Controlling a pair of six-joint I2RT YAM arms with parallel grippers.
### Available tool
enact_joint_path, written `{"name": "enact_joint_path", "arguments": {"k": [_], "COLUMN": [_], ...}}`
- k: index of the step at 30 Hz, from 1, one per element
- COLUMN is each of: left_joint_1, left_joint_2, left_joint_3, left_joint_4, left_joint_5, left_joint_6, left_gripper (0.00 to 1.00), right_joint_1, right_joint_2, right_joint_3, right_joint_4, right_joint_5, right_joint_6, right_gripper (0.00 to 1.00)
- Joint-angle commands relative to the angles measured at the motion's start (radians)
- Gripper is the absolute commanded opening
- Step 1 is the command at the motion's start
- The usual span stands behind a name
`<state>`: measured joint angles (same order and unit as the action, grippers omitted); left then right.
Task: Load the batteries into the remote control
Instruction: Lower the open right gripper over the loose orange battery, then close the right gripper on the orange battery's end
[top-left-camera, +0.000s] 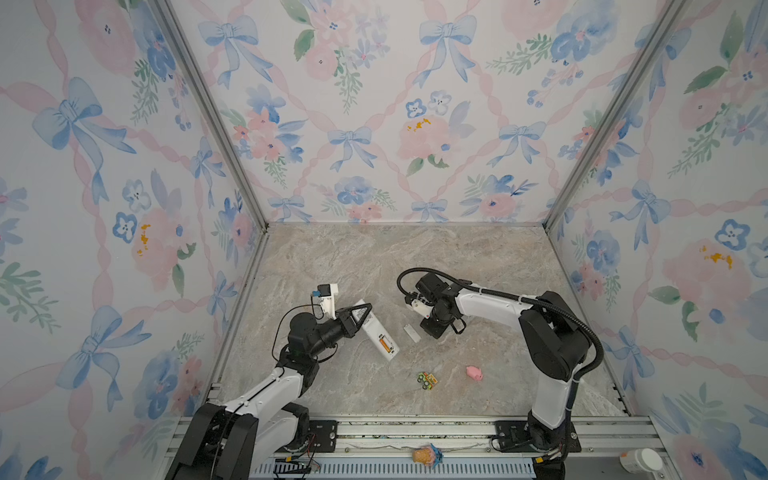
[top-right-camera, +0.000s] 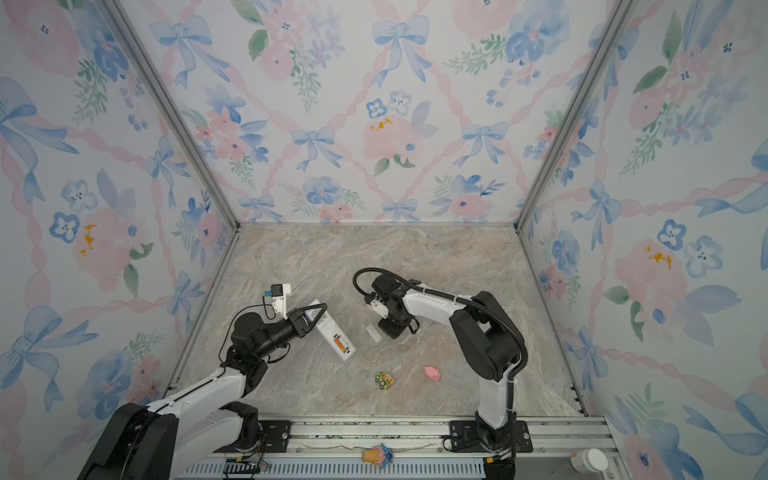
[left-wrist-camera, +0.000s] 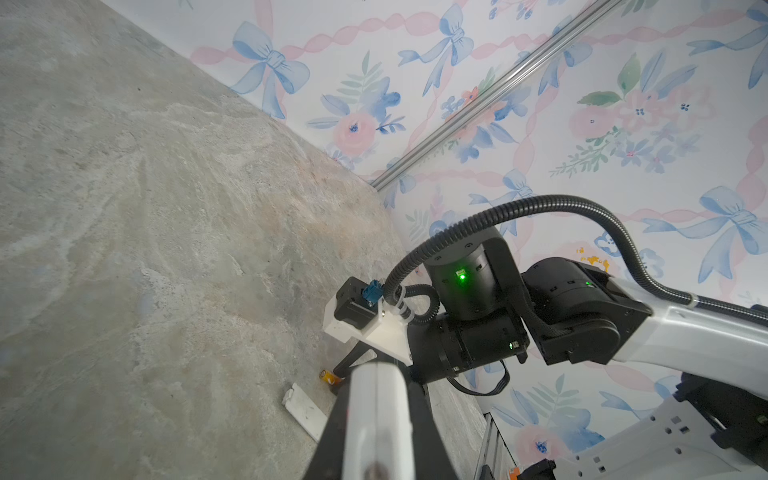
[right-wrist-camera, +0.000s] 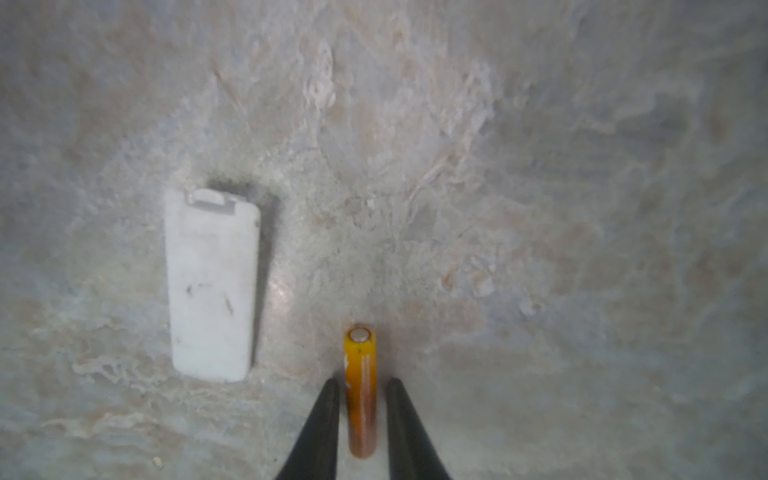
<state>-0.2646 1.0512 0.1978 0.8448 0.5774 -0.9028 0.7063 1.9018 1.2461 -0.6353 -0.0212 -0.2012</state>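
Second-battery pickup. Your right gripper (right-wrist-camera: 361, 388) straddled battery (right-wrist-camera: 360, 359) lying on table (right-wrist-camera: 540, 166), jaws narrowly apart, not yet gripping. Left gripper (top-left-camera: 365, 311) clamped remote (top-left-camera: 379, 333). Next you needed: close, lift, carry to remote.

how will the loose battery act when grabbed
Probably rigid: the battery is a straight hard-looking cylinder. Lying on its side on the flat table, it may roll if nudged. Its glossy skin could slip in the right gripper.
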Motion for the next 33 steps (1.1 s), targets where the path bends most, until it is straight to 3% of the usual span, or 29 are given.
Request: {"name": "enact_joint_path", "arguments": {"k": [1, 33], "left_joint_1": [0.007, 0.009], "left_joint_2": [-0.007, -0.016], "left_joint_3": [-0.009, -0.02], "left_joint_4": [0.048, 0.049], "left_joint_5": [0.019, 0.018], "left_joint_6": [-0.011, -0.013], "left_gripper": [0.0, 0.0], "right_joint_1": [0.002, 0.008], "right_joint_2": [-0.02, -0.036], "right_joint_3": [-0.024, -0.068], "right_joint_4": [-0.023, -0.006], "right_joint_5": [0.017, 0.014], "right_joint_6": [0.026, 0.046], "right_gripper": [0.23, 0.13]}}
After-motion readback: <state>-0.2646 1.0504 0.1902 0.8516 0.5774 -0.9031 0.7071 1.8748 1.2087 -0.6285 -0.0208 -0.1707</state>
